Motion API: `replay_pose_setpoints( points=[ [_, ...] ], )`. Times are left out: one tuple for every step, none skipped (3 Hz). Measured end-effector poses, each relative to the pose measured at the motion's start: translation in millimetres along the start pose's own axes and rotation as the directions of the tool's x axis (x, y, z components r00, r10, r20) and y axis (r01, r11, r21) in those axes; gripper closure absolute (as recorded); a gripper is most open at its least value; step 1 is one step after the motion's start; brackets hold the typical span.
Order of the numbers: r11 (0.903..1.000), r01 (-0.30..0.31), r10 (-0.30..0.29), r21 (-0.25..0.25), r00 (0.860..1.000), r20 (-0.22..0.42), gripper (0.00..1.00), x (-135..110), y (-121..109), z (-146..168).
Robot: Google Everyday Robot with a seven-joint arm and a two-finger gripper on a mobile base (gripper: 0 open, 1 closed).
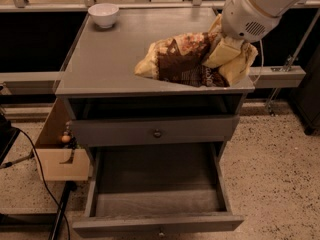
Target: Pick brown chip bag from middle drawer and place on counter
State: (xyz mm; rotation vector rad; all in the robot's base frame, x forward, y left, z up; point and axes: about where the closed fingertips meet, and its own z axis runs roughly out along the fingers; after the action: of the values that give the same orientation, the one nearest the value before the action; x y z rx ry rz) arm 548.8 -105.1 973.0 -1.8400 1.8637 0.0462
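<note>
The brown chip bag (182,59), dark brown in the middle with tan-yellow ends, hangs over the front right part of the counter (110,59). My gripper (225,54) is shut on the bag's right end, its pale fingers (222,51) pressed into the foil below the white wrist. The middle drawer (157,194) stands pulled out below, its grey floor bare.
A small white bowl (103,14) sits at the counter's back left. A closed drawer front with a dark knob (157,133) lies under the counter. A wooden box (57,159) and a black cable (40,174) are on the speckled floor at left. Pale rails run behind.
</note>
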Motion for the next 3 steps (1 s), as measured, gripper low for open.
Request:
replay_pose_setpoints(
  points=[
    [0.9964,-0.042,0.034,0.073,0.994,0.105,1.0,5.0,-26.5,37.3],
    [0.9876,-0.071,0.043,0.14,0.98,0.196,1.0,5.3,-56.3,67.3],
    [0.9815,-0.084,0.044,0.172,0.974,0.224,1.0,4.3,-69.1,76.5]
  ],
)
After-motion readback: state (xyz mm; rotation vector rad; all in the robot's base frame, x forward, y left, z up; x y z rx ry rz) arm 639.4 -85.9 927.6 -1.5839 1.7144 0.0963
